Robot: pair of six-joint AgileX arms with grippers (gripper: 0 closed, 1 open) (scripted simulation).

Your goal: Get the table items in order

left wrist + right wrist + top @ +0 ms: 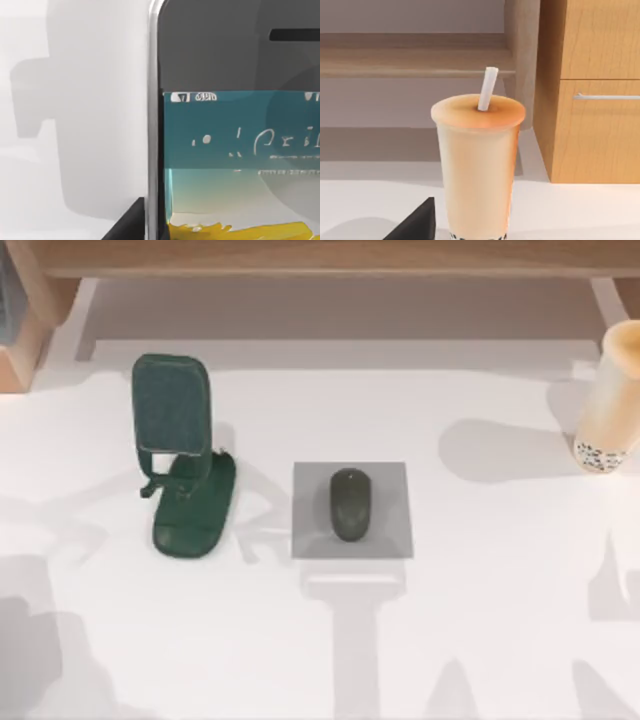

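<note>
1. Mouse [350, 504]: 1, dark grey oval, on the grey pad [390, 480] at tabletop [480, 620] centre. Likely light, rigid, smooth domed shell, so slippery on top; pinch across the 2 long sides, low.
2. Smartphone [235, 160]: 1, seen close in the left wrist view, white edge, icon screen facing camera. Likely thin, stiff, glass face fragile; grip by the 2 long edges, not the screen.
3. Cup [477, 165]: 1, tall tan, straw [487, 89] in lid, upright at tabletop 3 o'clock edge. Probably thin-walled, top-heavy, tips easily; clamp mid-body, gentle force.
4. Green phone stand [185, 455]: 1, at 9 o'clock of the mouse, cradle vacant.
5. Left tool, right tool: only 1 dark corner shows in each wrist view; state of either, cannot tell.
</note>
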